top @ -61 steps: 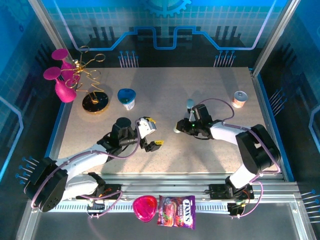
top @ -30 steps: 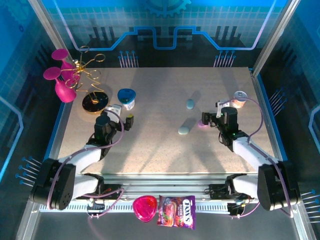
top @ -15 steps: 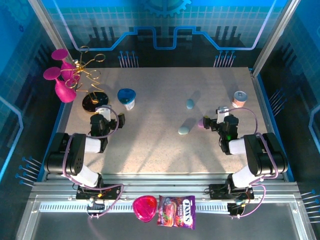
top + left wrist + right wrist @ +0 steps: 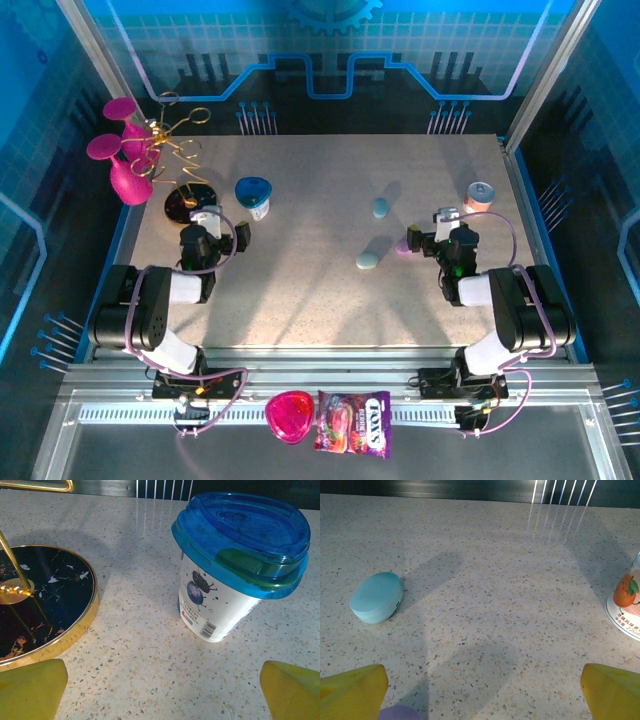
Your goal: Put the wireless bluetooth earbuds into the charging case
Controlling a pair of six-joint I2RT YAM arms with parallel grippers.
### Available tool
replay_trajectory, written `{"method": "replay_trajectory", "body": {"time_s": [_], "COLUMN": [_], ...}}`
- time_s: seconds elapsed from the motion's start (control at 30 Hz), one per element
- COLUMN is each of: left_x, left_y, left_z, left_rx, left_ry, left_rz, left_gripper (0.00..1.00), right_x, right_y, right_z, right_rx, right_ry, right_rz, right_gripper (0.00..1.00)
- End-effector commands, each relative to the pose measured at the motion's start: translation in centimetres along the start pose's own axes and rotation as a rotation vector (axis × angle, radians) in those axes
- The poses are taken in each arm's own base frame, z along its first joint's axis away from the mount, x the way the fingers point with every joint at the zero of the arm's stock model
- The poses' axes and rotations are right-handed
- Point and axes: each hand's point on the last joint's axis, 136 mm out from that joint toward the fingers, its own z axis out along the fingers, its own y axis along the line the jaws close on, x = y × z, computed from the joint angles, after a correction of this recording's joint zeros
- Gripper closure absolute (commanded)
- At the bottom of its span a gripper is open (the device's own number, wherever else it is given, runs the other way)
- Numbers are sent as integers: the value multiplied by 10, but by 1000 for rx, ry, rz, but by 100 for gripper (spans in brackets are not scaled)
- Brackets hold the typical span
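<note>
- Speckled beige tabletop inside a blue-panelled enclosure, with a metal rail along the bottom edge.
- Upper left: gold-rimmed black stand and blue-lidded cup. Upper right: orange-print cup.
- Right of centre: upper light-blue case and lower light-blue case, apart from each other. Lilac case just beside right gripper.
- Earbuds: position cannot be told.
- Left gripper spread wide, empty, facing blue-lidded cup. Right gripper likewise wide, empty.
- Versus one second back: both arms folded tighter toward their bases, cases in the same spots.
- Open tabletop across centre and lower middle, with side edges close beside the folded arms.
</note>
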Motion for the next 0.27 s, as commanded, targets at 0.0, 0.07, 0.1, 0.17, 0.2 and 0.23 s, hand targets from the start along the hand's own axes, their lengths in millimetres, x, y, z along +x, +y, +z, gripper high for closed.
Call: {"method": "replay_trajectory", "body": {"time_s": [0.0, 0.07, 0.1, 0.17, 0.2, 0.23], "left_x": [-8, -8, -8, -8, -9, -8], "left_y": [-6, -7, -7, -8, -7, -7], "left_z": [3, 3, 3, 3, 3, 3], "left_rx": [23, 15, 15, 17, 15, 16], "left_ry": [-20, -22, -21, -22, -23, -24], "left_rz": [7, 15, 14, 14, 14, 15], "left_gripper": [1, 1, 1, 1, 1, 1], "right_x": [-16, -16, -16, -16, -16, -18], "right_y": [-6, -5, -6, -5, -5, -6], "right_z": [1, 1, 1, 1, 1, 0], "right_rx": [13, 12, 12, 12, 10, 13], "right_ry": [-55, -53, -54, -54, -56, -67], "right_rz": [-2, -2, -1, -2, -2, 0], "right_gripper": [0, 0, 0, 0, 0, 0]}}
